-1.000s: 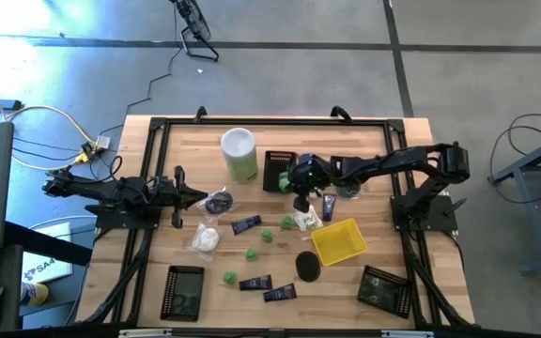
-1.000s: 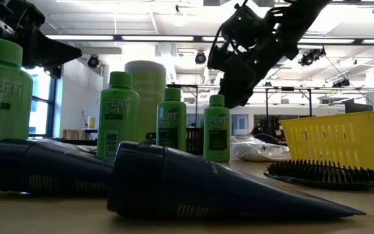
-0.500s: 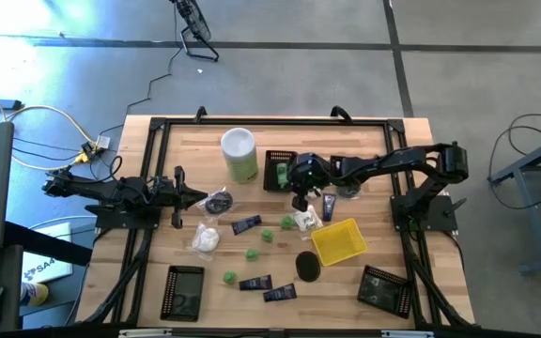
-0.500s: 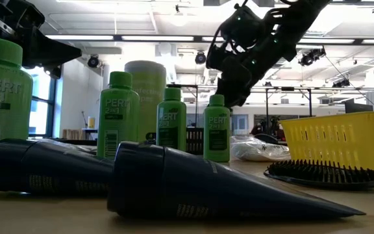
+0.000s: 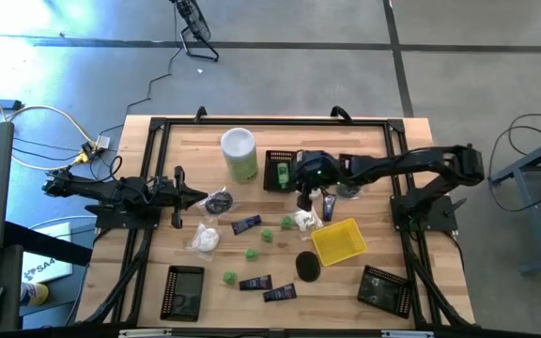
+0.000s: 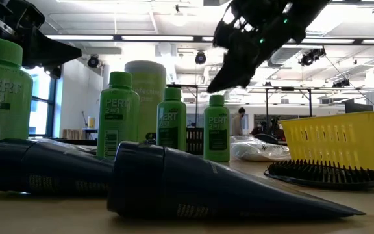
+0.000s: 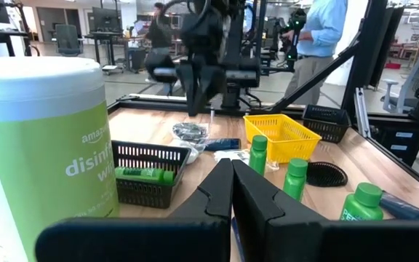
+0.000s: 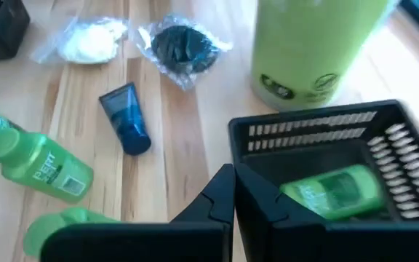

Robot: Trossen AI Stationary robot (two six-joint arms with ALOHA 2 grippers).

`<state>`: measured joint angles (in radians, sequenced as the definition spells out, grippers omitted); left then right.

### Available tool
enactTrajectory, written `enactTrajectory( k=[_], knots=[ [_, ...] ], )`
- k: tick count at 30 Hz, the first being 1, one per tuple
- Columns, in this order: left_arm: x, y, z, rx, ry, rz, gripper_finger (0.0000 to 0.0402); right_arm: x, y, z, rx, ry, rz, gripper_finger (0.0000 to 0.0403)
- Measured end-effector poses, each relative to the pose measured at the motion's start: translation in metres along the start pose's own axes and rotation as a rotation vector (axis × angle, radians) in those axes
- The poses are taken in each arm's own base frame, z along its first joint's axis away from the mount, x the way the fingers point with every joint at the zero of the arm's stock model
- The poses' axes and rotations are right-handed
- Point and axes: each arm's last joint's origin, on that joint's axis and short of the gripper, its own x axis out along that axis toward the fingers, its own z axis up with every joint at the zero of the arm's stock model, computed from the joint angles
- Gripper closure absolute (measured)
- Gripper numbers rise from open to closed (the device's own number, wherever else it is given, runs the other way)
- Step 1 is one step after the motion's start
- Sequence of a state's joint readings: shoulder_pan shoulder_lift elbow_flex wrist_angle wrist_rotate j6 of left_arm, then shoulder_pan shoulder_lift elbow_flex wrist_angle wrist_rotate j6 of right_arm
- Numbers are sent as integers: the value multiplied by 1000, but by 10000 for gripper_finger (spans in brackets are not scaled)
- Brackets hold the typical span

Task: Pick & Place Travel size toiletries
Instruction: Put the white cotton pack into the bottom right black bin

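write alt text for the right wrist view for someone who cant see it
The right gripper, fingers shut and empty, hangs over a black mesh basket with a green bottle lying inside. On the wooden table beyond it are a navy tube, another green bottle standing upright, two clear-wrapped packets, one white and one dark, and a green canister.

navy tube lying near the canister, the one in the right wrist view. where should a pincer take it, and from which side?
Grip the navy tube across its round body near the cap, probably from straight above. It lies flat on the table with bare wood on both long sides, so fingers fit either side. The flat crimped end offers less to pinch. The right pincer, shut, hangs over the black basket.
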<state>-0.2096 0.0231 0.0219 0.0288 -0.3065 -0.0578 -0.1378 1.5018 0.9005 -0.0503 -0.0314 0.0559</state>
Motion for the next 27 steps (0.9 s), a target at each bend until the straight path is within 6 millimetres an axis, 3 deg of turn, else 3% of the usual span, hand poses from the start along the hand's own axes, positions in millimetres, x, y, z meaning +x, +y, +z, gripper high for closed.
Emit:
enactTrajectory(
  k=[13, 19, 27],
  knots=[
    [0, 0, 0, 0, 0, 1, 399, -70, 7, 11, 33, -33, -32, 401],
    [0, 0, 0, 0, -2, 1, 399, -76, 8, 16, 36, -84, -29, 401],
    [0, 0, 0, -1, -2, 2, 399, -74, 14, 9, 7, -20, -20, 401]
  ],
)
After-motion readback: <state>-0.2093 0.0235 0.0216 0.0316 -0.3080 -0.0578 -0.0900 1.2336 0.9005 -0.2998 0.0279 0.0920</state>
